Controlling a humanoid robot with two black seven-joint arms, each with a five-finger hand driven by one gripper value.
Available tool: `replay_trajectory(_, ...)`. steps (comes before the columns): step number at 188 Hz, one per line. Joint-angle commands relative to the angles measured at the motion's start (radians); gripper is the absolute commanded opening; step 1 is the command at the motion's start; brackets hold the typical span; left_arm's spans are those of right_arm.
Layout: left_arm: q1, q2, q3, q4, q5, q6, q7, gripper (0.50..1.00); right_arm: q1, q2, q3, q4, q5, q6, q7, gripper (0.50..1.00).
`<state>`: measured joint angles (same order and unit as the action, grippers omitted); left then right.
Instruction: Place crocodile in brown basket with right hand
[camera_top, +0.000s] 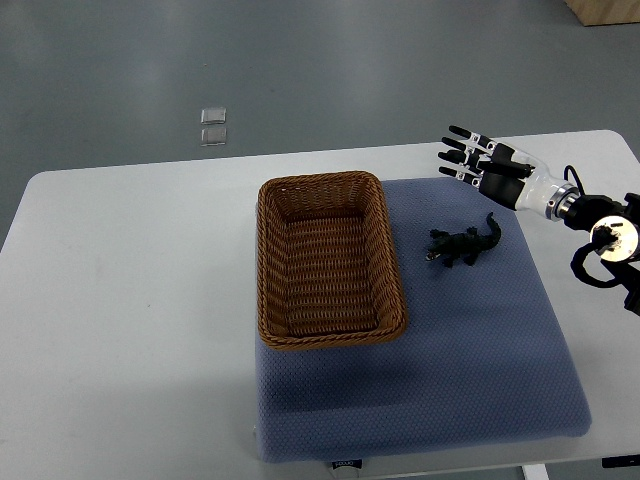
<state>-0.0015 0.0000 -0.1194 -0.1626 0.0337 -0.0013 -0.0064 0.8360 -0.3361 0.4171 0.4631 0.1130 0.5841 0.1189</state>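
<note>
Desk: a white, round-cornered desk (130, 300) fills most of the view, with grey floor beyond its far edge.
Mat: a blue textured cloth mat (470, 360) covers the right half of the desk and reaches its near edge.
Basket: a brown rectangular woven wicker basket (266, 270) sits on the mat's left part, long side running away from the camera. Its inside holds nothing.
Crocodile: a small black toy crocodile (462, 245) lies on the mat just right of the basket, apart from its wall. Its head points toward the basket and its tail curls up toward the far right.
Right hand: the black and silver robotic right hand (490, 168) comes in from the right edge and sits beyond the crocodile, near the mat's far right corner, not touching the toy.
Fingers: the dark fingers (462, 132) are stretched out straight and slightly spread, pointing left, with nothing in their hold.
Floor: two small clear square pieces (213, 125) lie on the floor past the desk.
</note>
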Motion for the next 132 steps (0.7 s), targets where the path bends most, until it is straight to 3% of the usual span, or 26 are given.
replay_trajectory(1, 0.0, 0.0, 0.0, 0.0, 0.0, 0.001, 0.0, 1.0, 0.0, 0.0, 0.0, 0.0, -0.003, -0.001, 0.001, 0.932)
replay_trajectory(132, 0.0, 0.0, 0.001, -0.003, 0.0, 0.0, 0.005, 1.0, 0.02, -0.012, -0.009, 0.005, -0.064, 0.017, 0.018, 0.932)
